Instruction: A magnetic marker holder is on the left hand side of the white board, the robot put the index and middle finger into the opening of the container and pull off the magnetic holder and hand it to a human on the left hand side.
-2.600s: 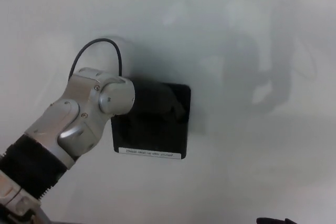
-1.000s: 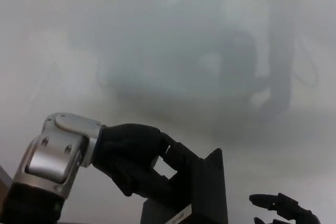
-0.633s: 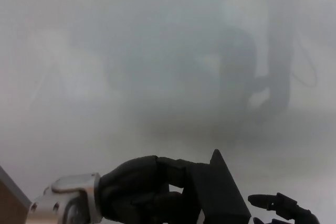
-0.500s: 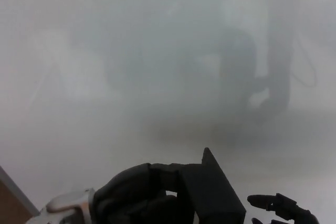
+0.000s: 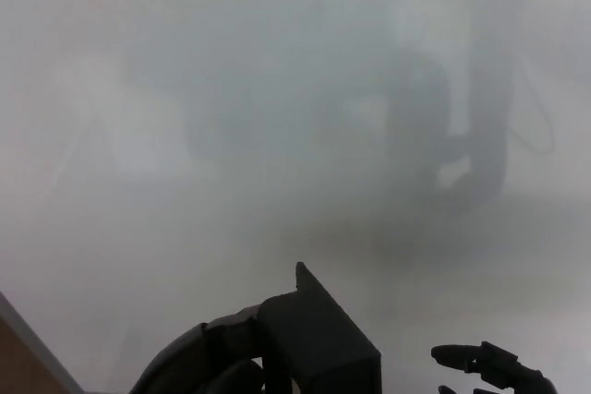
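Left hand [image 5: 208, 362] is gripping the magnetic marker holder [image 5: 319, 339], fingers curled on it, low at frame bottom, off the whiteboard [image 5: 277, 89]. Right hand [image 5: 485, 366] is idling, fingers spread, empty. Handover step: next move needs a leftward swing to the human.

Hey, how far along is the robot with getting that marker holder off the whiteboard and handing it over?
Pulled off: the black marker holder is no longer stuck to the whiteboard. In hand: the left robot hand grips it low in the head view. The right robot hand sits open and idle. Left: the handover, and no person shows yet.
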{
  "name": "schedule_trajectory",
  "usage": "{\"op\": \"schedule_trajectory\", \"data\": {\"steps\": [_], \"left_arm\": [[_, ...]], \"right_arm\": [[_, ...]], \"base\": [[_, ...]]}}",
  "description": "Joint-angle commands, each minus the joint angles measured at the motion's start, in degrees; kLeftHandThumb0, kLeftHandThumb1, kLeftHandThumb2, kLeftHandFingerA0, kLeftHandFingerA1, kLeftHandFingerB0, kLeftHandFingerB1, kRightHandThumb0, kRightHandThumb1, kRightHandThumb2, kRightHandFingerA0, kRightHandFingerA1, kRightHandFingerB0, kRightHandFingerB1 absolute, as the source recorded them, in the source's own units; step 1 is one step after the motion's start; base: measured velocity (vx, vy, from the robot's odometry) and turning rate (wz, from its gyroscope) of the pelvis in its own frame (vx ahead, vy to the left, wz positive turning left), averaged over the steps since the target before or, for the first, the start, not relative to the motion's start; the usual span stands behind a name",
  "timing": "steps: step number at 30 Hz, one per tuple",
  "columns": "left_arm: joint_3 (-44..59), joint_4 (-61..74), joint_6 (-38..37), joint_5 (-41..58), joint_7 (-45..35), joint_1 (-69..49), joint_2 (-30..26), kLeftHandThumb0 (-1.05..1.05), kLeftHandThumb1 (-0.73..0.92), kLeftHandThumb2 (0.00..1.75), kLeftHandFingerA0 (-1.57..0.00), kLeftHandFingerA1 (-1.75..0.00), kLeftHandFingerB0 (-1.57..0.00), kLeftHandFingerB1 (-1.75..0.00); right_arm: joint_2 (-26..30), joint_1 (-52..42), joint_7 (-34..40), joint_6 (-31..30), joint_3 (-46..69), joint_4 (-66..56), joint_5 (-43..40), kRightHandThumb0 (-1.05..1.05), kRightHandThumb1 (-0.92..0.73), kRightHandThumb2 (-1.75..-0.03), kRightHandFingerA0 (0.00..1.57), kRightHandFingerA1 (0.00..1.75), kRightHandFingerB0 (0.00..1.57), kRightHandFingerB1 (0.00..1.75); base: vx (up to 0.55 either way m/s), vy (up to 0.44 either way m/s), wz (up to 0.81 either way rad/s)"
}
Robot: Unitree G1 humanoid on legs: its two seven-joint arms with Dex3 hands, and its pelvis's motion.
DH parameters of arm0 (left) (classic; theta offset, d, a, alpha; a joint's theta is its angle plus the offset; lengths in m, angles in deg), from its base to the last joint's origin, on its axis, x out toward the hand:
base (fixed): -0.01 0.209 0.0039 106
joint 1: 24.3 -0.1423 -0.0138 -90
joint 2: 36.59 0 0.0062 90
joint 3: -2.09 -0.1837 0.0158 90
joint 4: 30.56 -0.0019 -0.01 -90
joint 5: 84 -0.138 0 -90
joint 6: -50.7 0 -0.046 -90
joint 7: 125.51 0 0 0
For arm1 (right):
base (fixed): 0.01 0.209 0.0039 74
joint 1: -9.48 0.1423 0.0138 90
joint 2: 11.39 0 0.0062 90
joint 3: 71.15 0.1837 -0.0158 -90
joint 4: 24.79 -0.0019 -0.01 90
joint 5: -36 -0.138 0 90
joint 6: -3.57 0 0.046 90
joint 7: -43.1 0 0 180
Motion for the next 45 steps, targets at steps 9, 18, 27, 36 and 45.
{"op": "schedule_trajectory", "data": {"steps": [9, 18, 27, 36, 45], "left_arm": [[9.67, 13.23, 2.79, 56.82, 27.65, -7.98, 0.76, -0.71, 0.44, 0.78, -0.37, -0.48, -0.28, -0.44], [11.59, 16.03, -0.92, 55.29, 18.43, -4.13, -1.55, -0.96, 0.54, 0.90, -0.20, -0.46, -0.05, -0.30], [10.22, 17.05, -1.65, 56.83, 15.61, -3.14, -1.11, -1.02, 0.53, 0.97, -0.21, -0.45, -0.09, -0.34], [19.21, 14.34, -11.85, 52.28, 8.04, 2.07, -1.37, -1.05, 0.71, 1.08, -0.57, -0.51, -0.20, -0.43], [32.69, 3.59, -30.96, 46.91, 5.96, 17.76, -1.25, -0.59, 0.57, 0.59, -0.32, -0.32, -0.44, -0.35]], "right_arm": [[0.65, -2.29, 0.50, -1.13, 0.31, 2.72, -0.23, -0.52, -0.61, -0.59, 1.11, 0.57, 0.76, 0.51], [0.75, -1.92, 0.65, -1.36, 0.12, 3.06, -0.06, -0.51, -0.61, -0.59, 1.11, 0.57, 0.76, 0.51], [0.70, -1.92, 1.05, -1.02, -0.09, 3.22, 0.16, -0.52, -0.61, -0.58, 1.12, 0.56, 0.78, 0.51], [0.96, -1.17, 1.59, -1.11, -0.66, 3.63, 0.91, -0.53, -0.61, -0.58, 1.11, 0.56, 0.77, 0.51], [1.19, -1.16, 1.17, -1.58, -0.95, 3.77, 1.12, -0.52, -0.60, -0.58, 1.11, 0.56, 0.77, 0.51]], "base": [[0.00, 0.000, 0.00], [0.00, 0.000, 0.00], [0.00, 0.000, 0.00], [0.00, 0.000, 0.00], [0.00, 0.000, 0.00]]}}
